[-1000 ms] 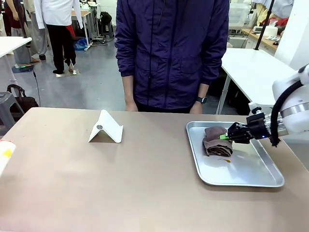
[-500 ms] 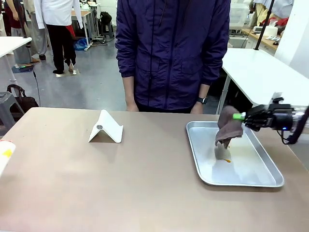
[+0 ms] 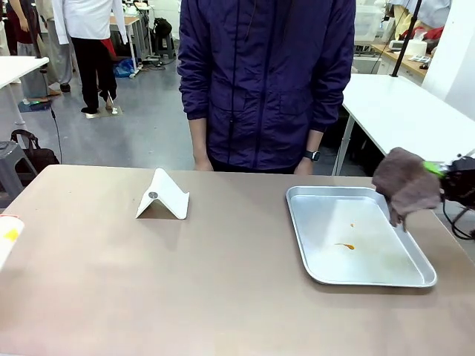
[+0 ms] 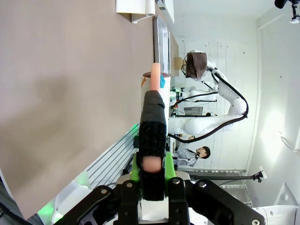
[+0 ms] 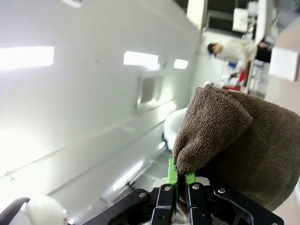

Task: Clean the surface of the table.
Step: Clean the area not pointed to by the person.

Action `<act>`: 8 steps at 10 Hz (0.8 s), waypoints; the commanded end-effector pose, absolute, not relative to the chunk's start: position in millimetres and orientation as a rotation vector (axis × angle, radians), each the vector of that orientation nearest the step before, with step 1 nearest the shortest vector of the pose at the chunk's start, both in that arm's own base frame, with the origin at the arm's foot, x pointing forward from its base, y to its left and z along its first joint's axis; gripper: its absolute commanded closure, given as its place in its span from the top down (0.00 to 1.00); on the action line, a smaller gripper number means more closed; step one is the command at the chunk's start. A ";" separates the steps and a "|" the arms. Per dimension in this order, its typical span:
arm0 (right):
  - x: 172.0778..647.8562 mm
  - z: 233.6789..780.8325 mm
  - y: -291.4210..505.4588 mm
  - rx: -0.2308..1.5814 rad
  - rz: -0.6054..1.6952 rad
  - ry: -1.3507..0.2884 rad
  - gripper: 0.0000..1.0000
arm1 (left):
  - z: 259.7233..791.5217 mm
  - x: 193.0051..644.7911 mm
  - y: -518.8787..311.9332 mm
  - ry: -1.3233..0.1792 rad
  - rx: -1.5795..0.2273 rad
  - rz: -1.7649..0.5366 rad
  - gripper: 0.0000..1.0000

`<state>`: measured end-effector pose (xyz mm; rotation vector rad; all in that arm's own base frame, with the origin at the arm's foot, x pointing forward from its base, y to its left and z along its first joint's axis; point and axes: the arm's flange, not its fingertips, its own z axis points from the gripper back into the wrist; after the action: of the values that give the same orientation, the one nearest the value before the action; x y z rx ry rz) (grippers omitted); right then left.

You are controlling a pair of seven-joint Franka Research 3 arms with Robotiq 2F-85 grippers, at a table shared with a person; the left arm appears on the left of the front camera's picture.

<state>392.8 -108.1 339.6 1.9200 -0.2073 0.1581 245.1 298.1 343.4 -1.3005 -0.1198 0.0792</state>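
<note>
Brown terry cloth (image 3: 405, 191) is held in the air by the right gripper (image 3: 435, 169), its jaws clamped on a fold.

The cloth is seen hanging over the right rim of the shallow silver metal tray (image 3: 298, 236), in which a small orange smear (image 3: 345, 245) is noted. The tray and a white folded stand (image 3: 163, 196) are set well apart on the matte taupe-brown table (image 3: 185, 289). The left gripper (image 4: 153, 101) is observed pressed closed above the tabletop; any held item cannot be determined.

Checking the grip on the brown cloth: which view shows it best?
Right wrist view: the cloth is close up, pinched in the right claw. Front view shows it whole, lifted near the tray; left wrist view, tiny and distant.
</note>
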 end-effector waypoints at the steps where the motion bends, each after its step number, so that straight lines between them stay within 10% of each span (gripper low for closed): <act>1: 362.5 342.5 -145.9 1.909 0.237 -0.205 0.00 | 346.7 244.7 295.1 -0.116 -1.302 0.094 0.22; 8: 297.7 317.2 -230.4 1.851 -0.013 -0.659 0.00 | 346.7 244.7 295.1 -0.116 -1.302 0.094 0.22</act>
<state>297.5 -223.3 309.2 1.8510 -0.6029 -0.0134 245.0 298.1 343.5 -1.3004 -0.1202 0.0791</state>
